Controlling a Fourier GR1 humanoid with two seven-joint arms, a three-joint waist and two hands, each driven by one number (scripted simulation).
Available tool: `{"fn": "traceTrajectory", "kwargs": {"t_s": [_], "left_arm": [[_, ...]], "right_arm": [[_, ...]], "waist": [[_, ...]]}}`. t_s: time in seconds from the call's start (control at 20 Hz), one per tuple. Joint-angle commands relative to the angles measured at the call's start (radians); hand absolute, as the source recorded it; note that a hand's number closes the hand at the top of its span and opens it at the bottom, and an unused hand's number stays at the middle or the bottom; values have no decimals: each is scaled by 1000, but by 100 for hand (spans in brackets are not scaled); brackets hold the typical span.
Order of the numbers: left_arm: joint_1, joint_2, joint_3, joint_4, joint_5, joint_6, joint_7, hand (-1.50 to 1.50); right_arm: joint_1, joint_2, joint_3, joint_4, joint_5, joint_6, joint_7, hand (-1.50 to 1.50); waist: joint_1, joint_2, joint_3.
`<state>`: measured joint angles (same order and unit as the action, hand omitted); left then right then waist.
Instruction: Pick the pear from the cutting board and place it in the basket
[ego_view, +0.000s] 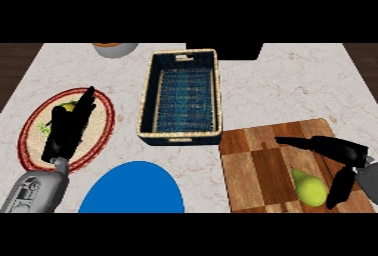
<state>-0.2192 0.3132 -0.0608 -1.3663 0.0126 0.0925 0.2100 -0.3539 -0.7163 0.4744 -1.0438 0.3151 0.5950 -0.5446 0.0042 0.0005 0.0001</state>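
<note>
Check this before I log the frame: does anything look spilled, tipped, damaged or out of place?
Nothing stands out. The pear lies on the cutting board beside the open right hand, and the basket sits upright and empty.

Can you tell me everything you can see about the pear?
The pear is yellow-green with smooth-looking skin, narrower at its upper left end and rounder at the lower right. It lies on its side on the wooden cutting board, near the board's lower right part. The right hand is open around it: one finger reaches above it, and another hangs just beside its right side. It is not in the basket.
</note>
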Motion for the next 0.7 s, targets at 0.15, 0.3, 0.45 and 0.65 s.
{"fn": "traceTrajectory", "kwargs": {"t_s": [0.15,0.3,0.45,0.65], "left_arm": [[-29,-30,0,-26,-40,9,45,0],[-5,-30,20,20,-41,-17,-1,0],[29,-20,35,-71,-30,-26,56,0],[57,-9,53,-77,-12,-67,34,0]], "right_arm": [[47,43,1,13,56,35,-72,-150],[27,76,-9,32,67,54,-48,-150],[13,51,-42,6,57,105,-35,-150],[72,64,12,-19,126,28,-74,150]], "waist": [[-1,0,0],[-1,1,0],[2,-1,0],[1,-2,0]]}}
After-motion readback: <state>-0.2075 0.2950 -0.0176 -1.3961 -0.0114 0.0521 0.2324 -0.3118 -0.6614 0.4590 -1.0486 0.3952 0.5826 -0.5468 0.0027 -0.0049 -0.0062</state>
